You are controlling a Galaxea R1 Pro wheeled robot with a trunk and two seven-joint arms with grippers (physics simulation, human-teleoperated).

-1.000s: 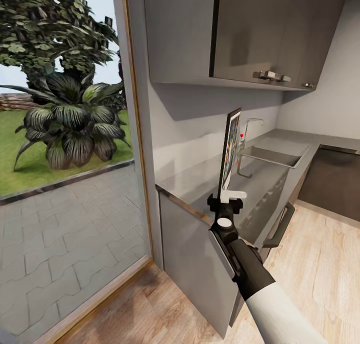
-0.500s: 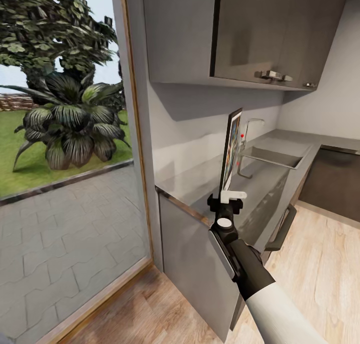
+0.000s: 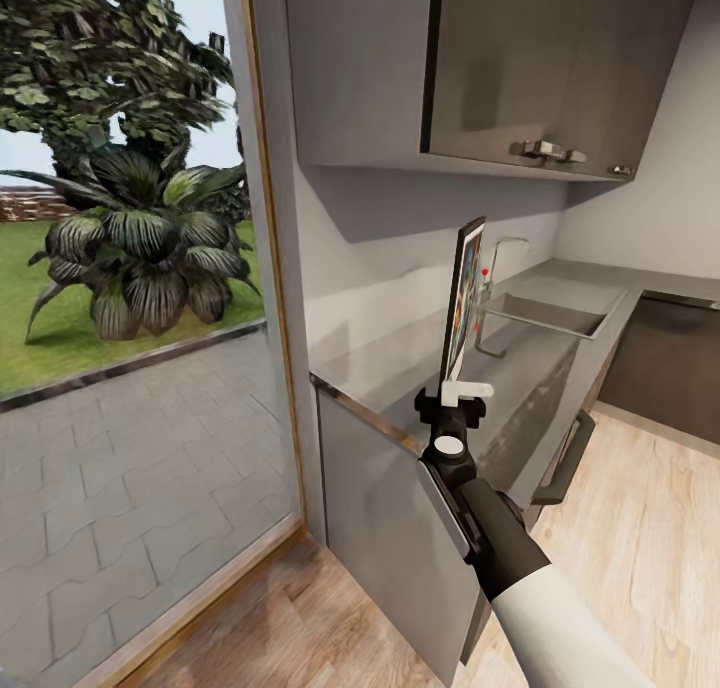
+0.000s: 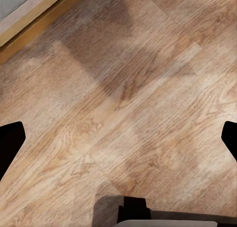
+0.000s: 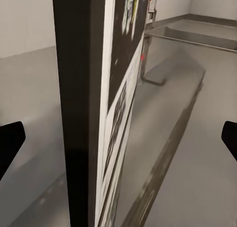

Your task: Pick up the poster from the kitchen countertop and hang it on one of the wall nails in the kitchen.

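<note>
- While the poster (image 3: 462,303) stands upright straight above the right gripper (image 3: 462,392), clamped by its bottom edge, its long axis runs vertical.
- Beneath it lies the countertop (image 3: 420,353); the wall is just beyond, cabinets (image 3: 480,63) overhead limit lifting.
- Left gripper (image 4: 118,138) gapes empty over floor.

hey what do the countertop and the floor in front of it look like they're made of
The kitchen countertop looks like smooth grey stone or laminate with a soft satin sheen; it shows faint reflections and no grain, so which one is unclear. The floor looks like light wood planks or wood-look laminate: visible grain and plank seams, matte finish.
</note>
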